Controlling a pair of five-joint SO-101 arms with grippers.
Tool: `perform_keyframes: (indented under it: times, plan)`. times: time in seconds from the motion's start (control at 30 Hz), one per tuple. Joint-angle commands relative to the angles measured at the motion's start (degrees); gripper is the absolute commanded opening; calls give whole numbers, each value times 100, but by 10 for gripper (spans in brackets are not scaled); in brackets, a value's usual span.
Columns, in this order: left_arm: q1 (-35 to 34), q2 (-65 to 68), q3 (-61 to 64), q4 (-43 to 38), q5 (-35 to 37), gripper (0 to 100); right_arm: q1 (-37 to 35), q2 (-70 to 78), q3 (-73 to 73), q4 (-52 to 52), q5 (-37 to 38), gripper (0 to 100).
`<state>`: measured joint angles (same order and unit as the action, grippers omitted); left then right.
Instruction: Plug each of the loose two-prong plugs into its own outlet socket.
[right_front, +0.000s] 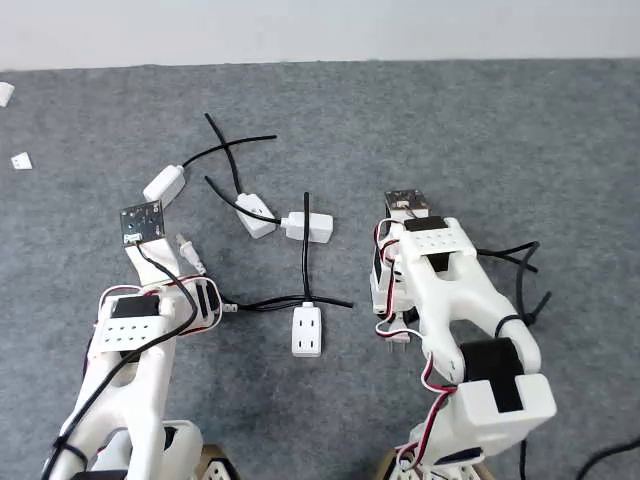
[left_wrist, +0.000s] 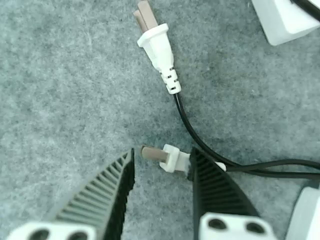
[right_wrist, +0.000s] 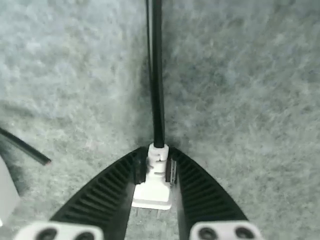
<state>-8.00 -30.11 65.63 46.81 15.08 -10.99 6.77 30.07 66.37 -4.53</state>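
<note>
Plug (right_wrist: 151, 192) inside right gripper (right_wrist: 156, 159)

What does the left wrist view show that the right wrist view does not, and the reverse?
Left wrist view: a free plug lying on the grey carpet, and the left gripper, open around a second plug. Right wrist view: the right gripper shut on a held plug. Both: grey carpet, a black cord, and a white plug at the gripper.
</note>
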Motion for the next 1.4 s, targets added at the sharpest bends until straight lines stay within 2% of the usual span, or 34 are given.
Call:
perform_keyframes:
  times: [0.0, 0.13, 0.4, 0.6, 0.7, 0.83, 0.87, 1.03, 1.13, 1.27, 1.37]
  plan:
    - [26, -88, -84, -44, -53, 163, -31, -4, -264, 101, 105, 77]
    - [26, -88, -84, -44, -53, 163, 13, 4, -264, 66, 97, 4]
    - [26, -88, -84, -44, -53, 163, 119, -84, -281, 75, 88, 7]
    - [26, -88, -92, -35, -70, 163, -637, -1508, -105, 251, 70, 7]
    - [9, -79, -295, 352, -747, 163, -1200, -2615, -88, 233, 70, 7]
    - [-431, -44, -453, 466, -3235, 163, -1684, -3635, -53, -66, 114, 8]
    - [-466, -44, -453, 492, -3543, 162, -1719, -3749, -79, -84, 141, 8]
    - [-264, -35, -347, 527, -3516, 159, -2237, -3925, -97, 4, 1029, 8]
    - [-35, -35, -312, 527, -3789, 126, -2914, -3934, -88, 259, 1029, 8]
    - [53, -35, -295, 536, -3965, 5, -3521, -4066, -88, 242, 1029, 8]
    - [62, -35, -242, 545, -4079, 12, -3662, -4066, -44, 171, 1011, 8]
